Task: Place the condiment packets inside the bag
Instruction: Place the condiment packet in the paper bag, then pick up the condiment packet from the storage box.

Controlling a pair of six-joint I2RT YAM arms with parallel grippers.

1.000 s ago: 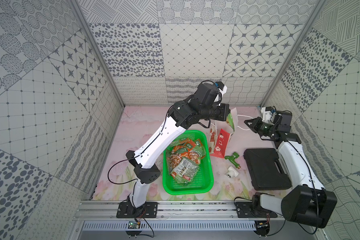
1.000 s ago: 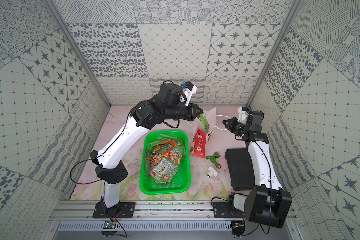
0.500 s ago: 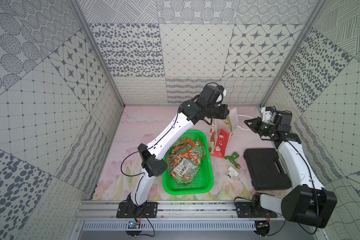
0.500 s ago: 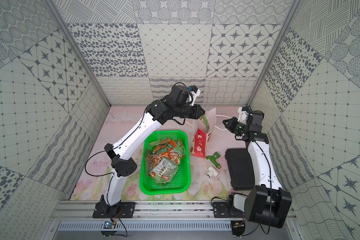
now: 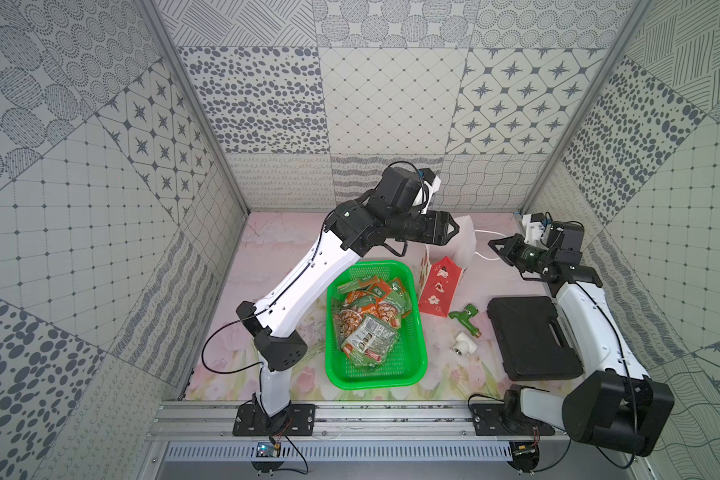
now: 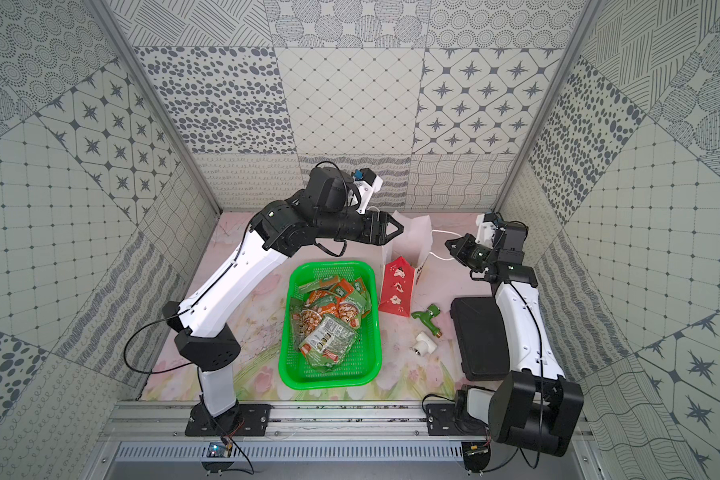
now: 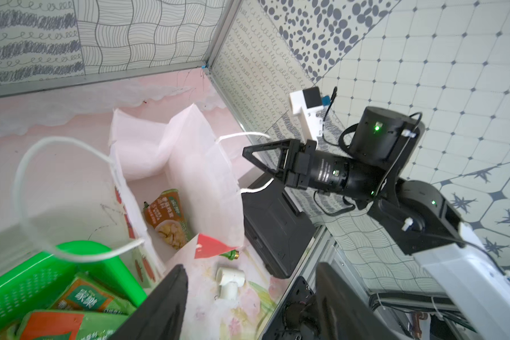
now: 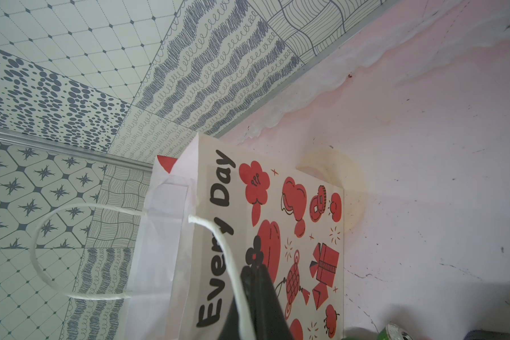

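Right pincer (image 8: 252, 275) clamps the white cord handle (image 8: 215, 232), holding the red paper gift bag (image 7: 200, 176) agape; left pincer (image 5: 454, 228) hangs open above it, empty.

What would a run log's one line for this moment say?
left gripper open above bag | one condiment packet inside bag | right gripper shut on cord handle | other packets in green basket

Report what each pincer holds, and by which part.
Right pincer: shut on the white cord handle of the bag. Left pincer: open above the bag, holding nothing.
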